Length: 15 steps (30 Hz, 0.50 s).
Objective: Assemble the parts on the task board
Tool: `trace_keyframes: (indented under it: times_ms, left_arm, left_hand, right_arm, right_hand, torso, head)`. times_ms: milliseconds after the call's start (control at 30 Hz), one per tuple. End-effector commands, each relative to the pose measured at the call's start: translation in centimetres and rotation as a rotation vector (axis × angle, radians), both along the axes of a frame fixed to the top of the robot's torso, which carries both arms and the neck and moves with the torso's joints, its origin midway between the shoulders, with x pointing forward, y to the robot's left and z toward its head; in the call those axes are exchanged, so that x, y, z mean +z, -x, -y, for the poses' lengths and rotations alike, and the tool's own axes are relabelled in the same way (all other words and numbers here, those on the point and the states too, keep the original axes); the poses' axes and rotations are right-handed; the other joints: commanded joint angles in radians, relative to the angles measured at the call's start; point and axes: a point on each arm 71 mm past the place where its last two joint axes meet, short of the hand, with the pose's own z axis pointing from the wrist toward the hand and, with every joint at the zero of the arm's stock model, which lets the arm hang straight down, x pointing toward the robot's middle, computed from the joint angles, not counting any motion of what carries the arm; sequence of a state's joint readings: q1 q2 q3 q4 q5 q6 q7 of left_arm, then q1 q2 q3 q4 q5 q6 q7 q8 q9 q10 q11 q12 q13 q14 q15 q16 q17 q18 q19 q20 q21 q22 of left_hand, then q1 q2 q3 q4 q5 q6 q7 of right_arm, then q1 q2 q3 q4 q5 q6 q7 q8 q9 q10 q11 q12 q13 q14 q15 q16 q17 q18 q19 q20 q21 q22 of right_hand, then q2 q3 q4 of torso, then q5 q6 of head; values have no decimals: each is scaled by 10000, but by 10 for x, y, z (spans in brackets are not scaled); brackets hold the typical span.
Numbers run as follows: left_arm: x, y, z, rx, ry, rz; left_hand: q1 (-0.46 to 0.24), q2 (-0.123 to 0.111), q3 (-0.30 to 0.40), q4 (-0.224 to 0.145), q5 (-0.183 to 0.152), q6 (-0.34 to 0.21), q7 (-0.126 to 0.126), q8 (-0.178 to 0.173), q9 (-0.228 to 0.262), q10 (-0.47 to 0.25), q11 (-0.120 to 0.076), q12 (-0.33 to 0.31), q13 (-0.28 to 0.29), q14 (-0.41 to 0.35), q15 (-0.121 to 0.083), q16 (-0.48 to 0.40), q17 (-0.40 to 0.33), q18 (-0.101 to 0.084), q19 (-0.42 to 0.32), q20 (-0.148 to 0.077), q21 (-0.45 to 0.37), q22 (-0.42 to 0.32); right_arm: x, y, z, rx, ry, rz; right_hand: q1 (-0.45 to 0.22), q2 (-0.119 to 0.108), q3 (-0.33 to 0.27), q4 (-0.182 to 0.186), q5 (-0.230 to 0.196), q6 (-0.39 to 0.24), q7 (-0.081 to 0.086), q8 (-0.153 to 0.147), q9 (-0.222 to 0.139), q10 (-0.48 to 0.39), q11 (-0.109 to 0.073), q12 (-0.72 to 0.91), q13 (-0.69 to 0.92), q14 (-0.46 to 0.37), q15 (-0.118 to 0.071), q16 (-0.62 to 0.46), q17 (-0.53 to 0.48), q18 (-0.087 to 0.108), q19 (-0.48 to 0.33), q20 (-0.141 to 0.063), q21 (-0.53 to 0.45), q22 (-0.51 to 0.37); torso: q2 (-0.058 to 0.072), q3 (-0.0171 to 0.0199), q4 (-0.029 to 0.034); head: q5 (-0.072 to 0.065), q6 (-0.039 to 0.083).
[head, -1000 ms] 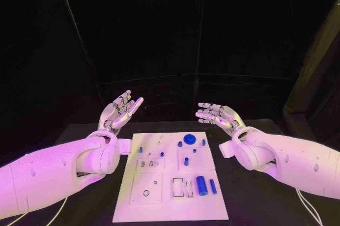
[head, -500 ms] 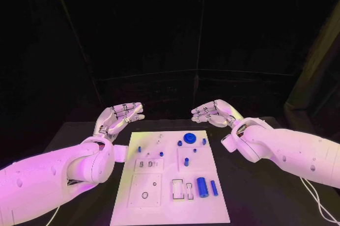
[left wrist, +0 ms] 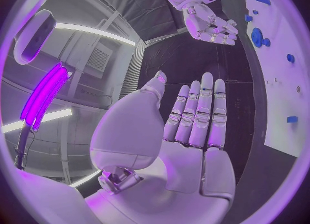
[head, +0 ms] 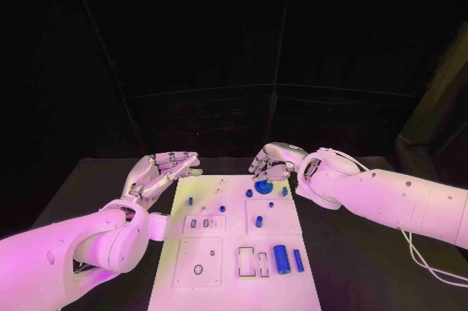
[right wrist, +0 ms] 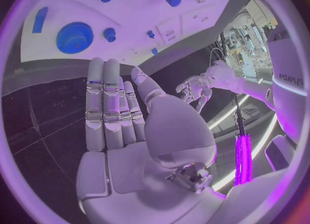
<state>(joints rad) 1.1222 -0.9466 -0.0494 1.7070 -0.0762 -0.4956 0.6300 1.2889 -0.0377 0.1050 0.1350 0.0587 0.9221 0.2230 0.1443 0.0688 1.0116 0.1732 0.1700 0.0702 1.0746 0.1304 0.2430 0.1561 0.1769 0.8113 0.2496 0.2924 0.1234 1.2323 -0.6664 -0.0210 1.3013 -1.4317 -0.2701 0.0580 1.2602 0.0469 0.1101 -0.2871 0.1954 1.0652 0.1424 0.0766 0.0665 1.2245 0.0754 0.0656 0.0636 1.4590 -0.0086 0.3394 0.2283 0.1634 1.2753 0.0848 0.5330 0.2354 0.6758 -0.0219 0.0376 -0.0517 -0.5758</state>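
Over the last second my right hand has dropped from a raised, palms-up pose to the far end of the task board (head: 234, 284), closing in over the blue gear there.

The task board lies lengthwise in the middle of the black table (head: 370, 270), and the parts sit scattered over it. The blue gear (head: 263, 187) rests near the board's far edge, right of centre, with a small blue peg (head: 285, 191) just beside it and another small piece (head: 249, 193) on its other side. A blue cylinder (head: 281, 258) and a slimmer blue bar (head: 298, 260) lie side by side near the board's right edge, towards the near end. A short blue pin (head: 258, 222) stands about mid-board.

My right hand (head: 274, 161) hovers above the gear with fingers bent downward, apart and holding nothing; from its wrist the fingers (right wrist: 110, 105) lie extended side by side over the gear (right wrist: 74, 37). My left hand (head: 166, 170) hangs over the board's far left corner, empty, its fingers (left wrist: 200, 113) loosely extended.
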Motion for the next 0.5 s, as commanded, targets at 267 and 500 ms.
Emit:
trace_keyframes:
  times_ms: [267, 500]
  left_arm:
    - [2, 1, 7, -651, 72, 119]
    - [1, 0, 6, -661, 61, 80]
  left_hand:
    - [9, 117, -21, -94, -30, 72, 37, -62, -21, 56, -2, -91, -21, 96, -17, -118, 29, 90, 84, -11, -86, -44]
    - [-26, 137, -49, -137, -30, 67, 60, -117, -32, 46, 16, -168, -32, 82, -3, -200, 38, 86, 134, -7, -115, -77]
  right_arm:
    - [-7, -4, -11, -2, 3094, 644]
    - [-9, -4, -15, 116, 3404, 571]
  right_hand:
    - [-142, -279, 402, 26, -113, -78, -27, -120, -2, -603, 12, -12, 12, 456, -55, 1725, 1210, 161, 27, -66, 1369, 828]
    - [-229, -351, 652, 41, -123, -162, -39, -120, -1, -692, 32, -14, 13, 351, -65, 2630, 1836, 174, -210, -46, 2230, 1377]
  torso:
    - [447, -99, 155]
    - [542, -117, 175]
  head:
    - [-168, -40]
    - [-199, -82]
